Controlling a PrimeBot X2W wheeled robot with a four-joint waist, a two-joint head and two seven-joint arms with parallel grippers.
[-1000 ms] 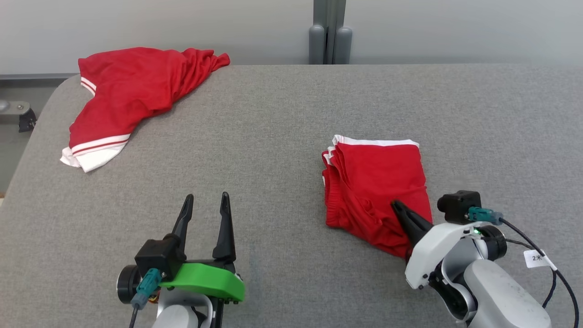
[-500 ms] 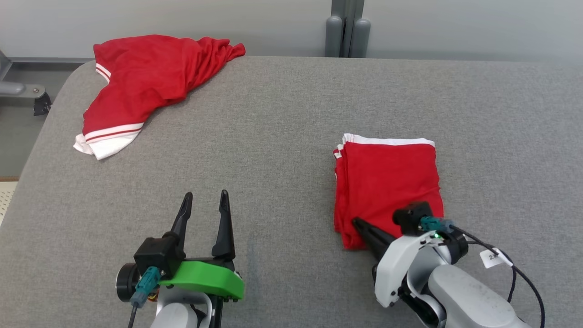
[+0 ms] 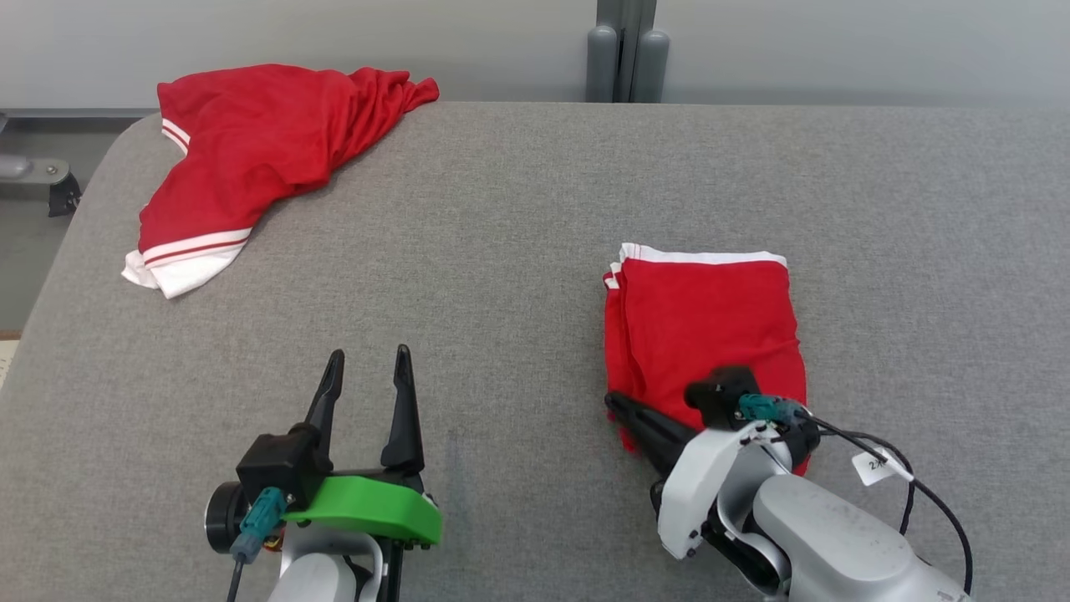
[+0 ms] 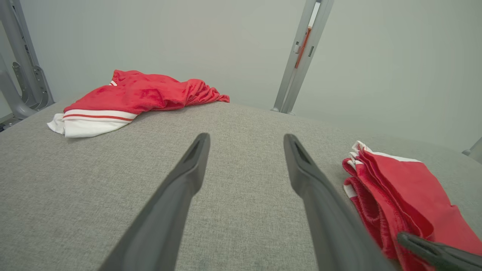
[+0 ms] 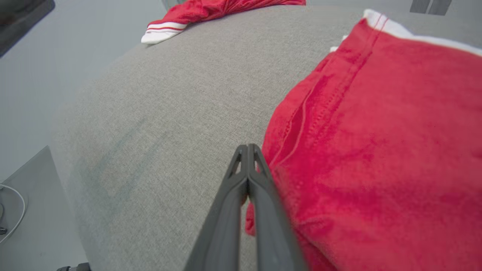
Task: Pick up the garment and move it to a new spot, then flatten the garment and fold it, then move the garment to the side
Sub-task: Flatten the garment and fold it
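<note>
The garment (image 3: 706, 334) is a red piece with white trim, folded into a rectangle right of the middle of the grey table (image 3: 501, 234). It also shows in the left wrist view (image 4: 406, 195) and the right wrist view (image 5: 376, 131). My right gripper (image 3: 614, 401) is shut, fingers pressed together with no cloth seen between them, lying low at the garment's near left corner (image 5: 247, 146). One of its fingers (image 4: 433, 248) crosses the garment's near edge. My left gripper (image 3: 368, 351) stands open over bare table, well left of the garment (image 4: 244, 137).
A second red garment (image 3: 242, 159) with white striped hems lies crumpled at the far left corner (image 4: 131, 94). A grey post (image 3: 627, 50) rises behind the table's far edge. The table's rounded left edge drops to the floor.
My right gripper, still shut, has swept left across the folded garment's near end to its near left corner, and that end now lies smoother. The head view shifted slightly. The left gripper held still.
</note>
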